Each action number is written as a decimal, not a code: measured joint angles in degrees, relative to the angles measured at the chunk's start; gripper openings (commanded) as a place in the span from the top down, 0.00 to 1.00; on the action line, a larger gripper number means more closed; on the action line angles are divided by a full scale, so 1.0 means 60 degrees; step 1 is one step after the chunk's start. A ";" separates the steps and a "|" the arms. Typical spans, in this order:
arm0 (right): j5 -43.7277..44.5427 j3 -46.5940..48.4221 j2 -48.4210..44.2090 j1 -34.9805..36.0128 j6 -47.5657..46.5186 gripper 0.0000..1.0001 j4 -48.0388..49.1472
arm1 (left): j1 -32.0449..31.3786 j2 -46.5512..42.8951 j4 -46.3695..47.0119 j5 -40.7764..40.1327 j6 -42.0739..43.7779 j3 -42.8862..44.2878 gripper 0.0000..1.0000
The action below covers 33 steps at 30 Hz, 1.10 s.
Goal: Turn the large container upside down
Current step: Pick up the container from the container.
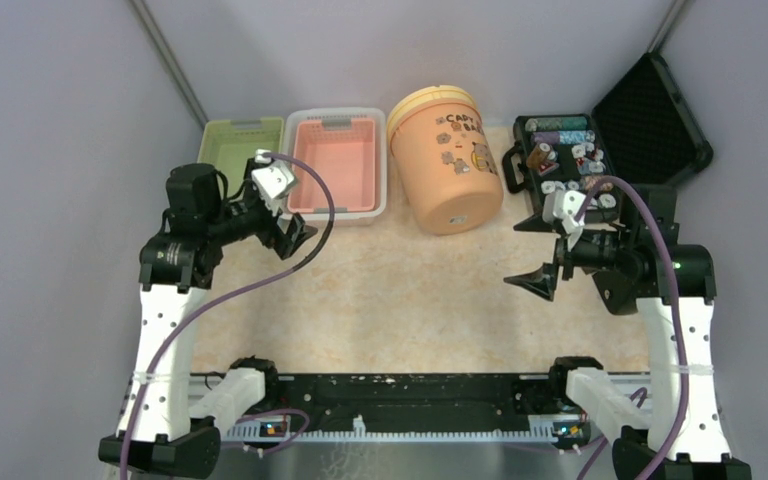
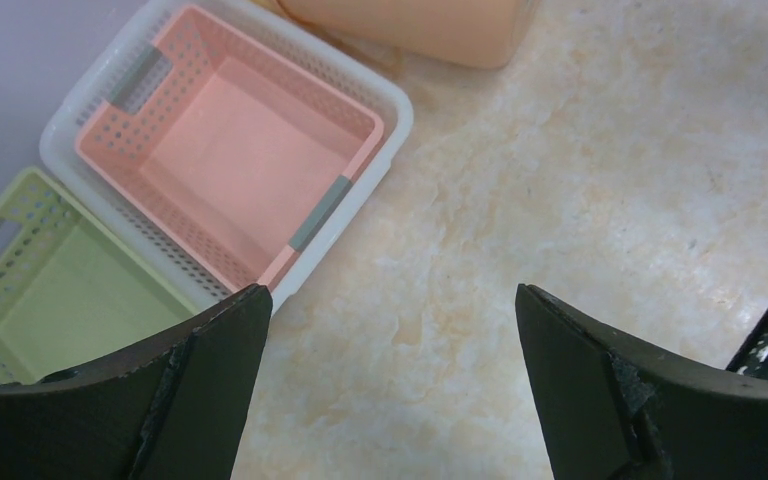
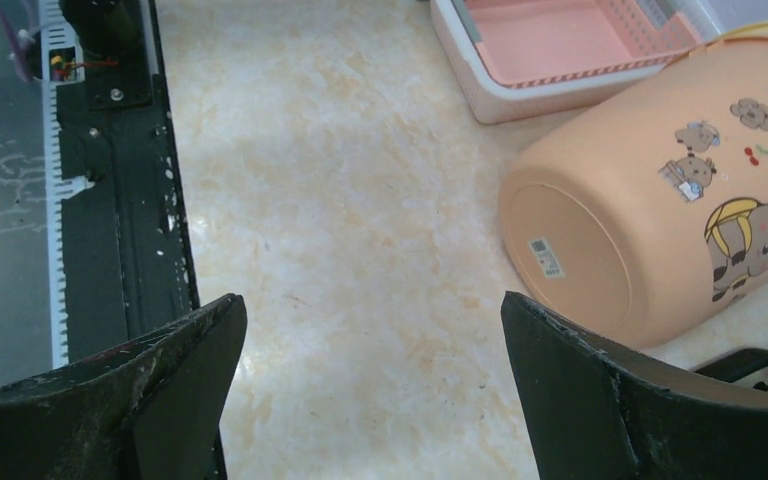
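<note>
The large container, an orange plastic bucket with a yellow rim and cartoon bear pictures, lies on its side at the far middle of the marbled beige surface. Its long axis runs from far to near, slanting a little to the right. The flat base, with a small sticker on it, faces the arms, and the rimmed mouth points toward the back wall. The printed pictures are on the upper side.

Just left of the bucket is a pink perforated basket nested inside a white basket, and a green basket sits left of those. To the bucket's right is an open black case with small items inside, its lid tipped back.

The left gripper hangs near the front of the pink and white baskets, with its fingers spread wide and nothing between them. The right gripper is near the case, in front of and to the right of the bucket's base. Its fingers are also wide apart and hold nothing. Neither gripper touches the bucket.
</note>
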 measured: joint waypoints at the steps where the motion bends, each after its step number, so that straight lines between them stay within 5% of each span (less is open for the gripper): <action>1: 0.0076 -0.0131 -0.0015 0.0000 0.0055 0.01 0.0102 | 0.0000 0.0000 0.0073 -0.0149 0.0113 -0.0204 0.01; 18: 0.1235 -0.2539 -0.0138 0.0040 0.2007 0.01 0.3388 | 0.0000 0.0004 0.1858 -0.1042 0.0860 -0.2987 0.01; 33: 0.2652 -0.3377 -0.0273 0.0594 0.3435 0.01 0.5377 | 0.0000 0.0197 0.3453 -0.2335 -0.0007 -0.3621 0.01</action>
